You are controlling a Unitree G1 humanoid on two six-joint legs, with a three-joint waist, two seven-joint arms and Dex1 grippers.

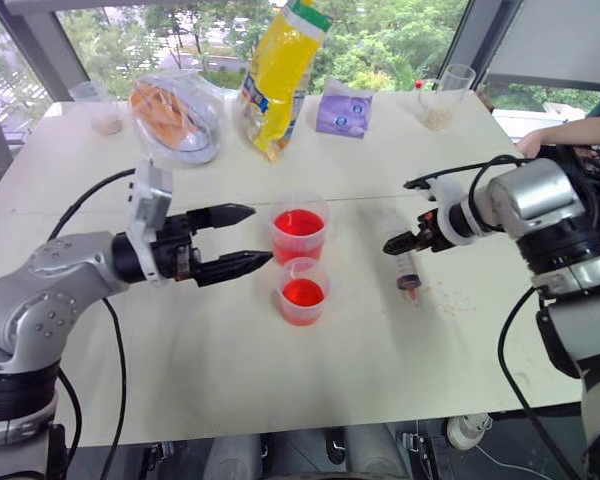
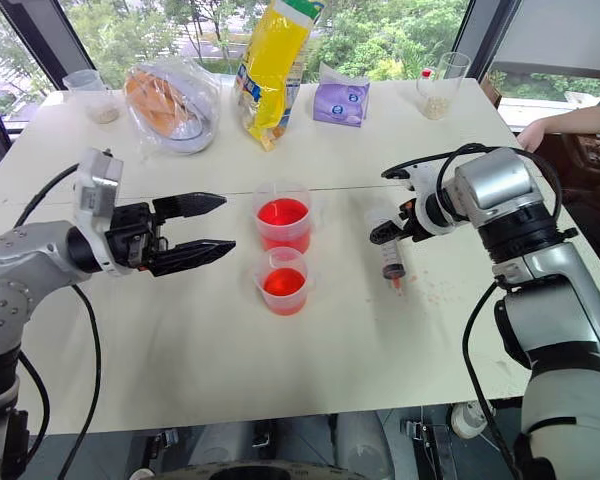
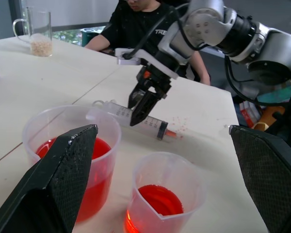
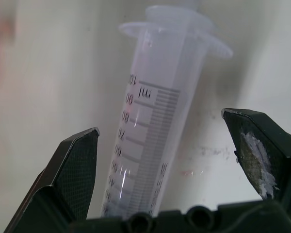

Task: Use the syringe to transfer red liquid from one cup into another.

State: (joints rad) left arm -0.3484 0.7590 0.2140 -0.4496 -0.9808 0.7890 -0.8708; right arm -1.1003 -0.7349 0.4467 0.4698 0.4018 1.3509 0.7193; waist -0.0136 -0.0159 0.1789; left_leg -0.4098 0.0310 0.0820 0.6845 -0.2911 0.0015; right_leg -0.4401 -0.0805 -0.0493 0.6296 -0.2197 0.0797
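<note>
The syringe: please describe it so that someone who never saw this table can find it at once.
On the white table, find the two clear cups of red liquid near the middle: the taller beaker and the smaller cup. Beside them, towards the robot's right, the syringe lies flat under the open right gripper. Unlike the upright cups, it is a long clear tube with printed marks and a reddish tip.

syringe point(image 1: 408, 267): clear, flat on table | handled beaker point(image 1: 300, 233), smaller cup point(image 1: 303, 291): upright, close together, red liquid point(image 1: 299, 222) in both
</note>
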